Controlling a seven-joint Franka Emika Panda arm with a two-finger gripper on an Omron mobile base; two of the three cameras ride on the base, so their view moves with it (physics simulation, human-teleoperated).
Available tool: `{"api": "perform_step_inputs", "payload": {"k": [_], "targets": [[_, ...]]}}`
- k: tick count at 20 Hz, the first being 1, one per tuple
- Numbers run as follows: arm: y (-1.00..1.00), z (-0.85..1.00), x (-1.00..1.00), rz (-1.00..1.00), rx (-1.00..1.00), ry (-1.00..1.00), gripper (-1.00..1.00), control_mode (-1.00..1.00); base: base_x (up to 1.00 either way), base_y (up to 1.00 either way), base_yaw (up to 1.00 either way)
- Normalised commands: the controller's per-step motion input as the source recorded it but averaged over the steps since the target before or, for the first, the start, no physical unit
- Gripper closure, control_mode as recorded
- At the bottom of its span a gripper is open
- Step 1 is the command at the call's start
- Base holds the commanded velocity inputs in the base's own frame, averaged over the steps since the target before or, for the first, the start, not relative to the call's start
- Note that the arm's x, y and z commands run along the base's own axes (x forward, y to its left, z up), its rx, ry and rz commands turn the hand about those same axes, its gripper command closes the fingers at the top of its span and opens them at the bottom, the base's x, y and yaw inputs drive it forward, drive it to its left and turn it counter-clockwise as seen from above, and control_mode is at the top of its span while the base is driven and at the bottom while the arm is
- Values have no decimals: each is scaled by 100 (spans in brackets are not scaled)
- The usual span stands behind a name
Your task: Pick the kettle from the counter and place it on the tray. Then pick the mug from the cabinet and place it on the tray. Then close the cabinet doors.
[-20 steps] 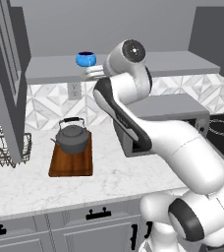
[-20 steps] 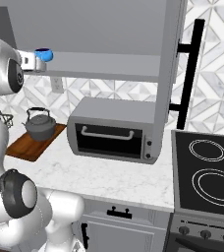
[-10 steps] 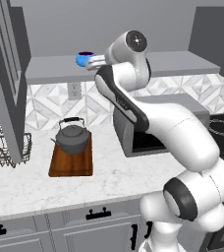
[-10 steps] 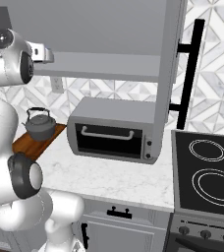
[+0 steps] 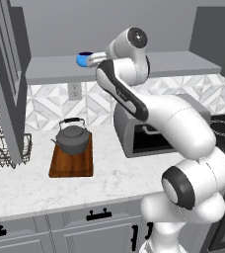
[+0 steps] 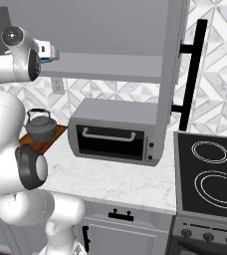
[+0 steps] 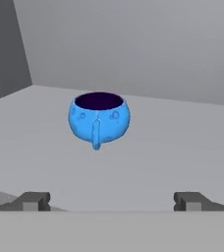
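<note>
Blue mug (image 7: 99,119), unlabelled, upright on cabinet (image 7: 182,147) shelf ahead of wide-open, empty jaws.

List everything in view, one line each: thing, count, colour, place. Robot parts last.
kettle: one, dark grey, standing on the tray
tray: one, reddish-brown, on the counter
mug: one, bright blue, upright on the cabinet shelf, handle facing the end effector
cabinet: one, grey, above the counter
cabinet doors: two, grey, both open
counter: one, white marble
toaster oven: one, grey, on the counter right of the tray
wire rack: one, black, on the counter's left end
stove: one, black, right of the counter
end effector: one, dark-tipped, open, short of the mug
</note>
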Motion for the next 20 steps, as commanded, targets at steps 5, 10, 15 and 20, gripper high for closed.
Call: {"api": "perform_step_inputs", "payload": {"k": [5, 10, 15, 20], "targets": [[6, 0, 24, 0, 0, 0, -100, -100, 0, 0, 0], [16, 0, 14, 0, 0, 0, -100, -100, 0, 0, 0], [20, 0, 7, 0, 0, 0, -100, -100, 0, 0, 0], [12, -1, 17, 0, 0, 0, -100, -100, 0, 0, 0]]}}
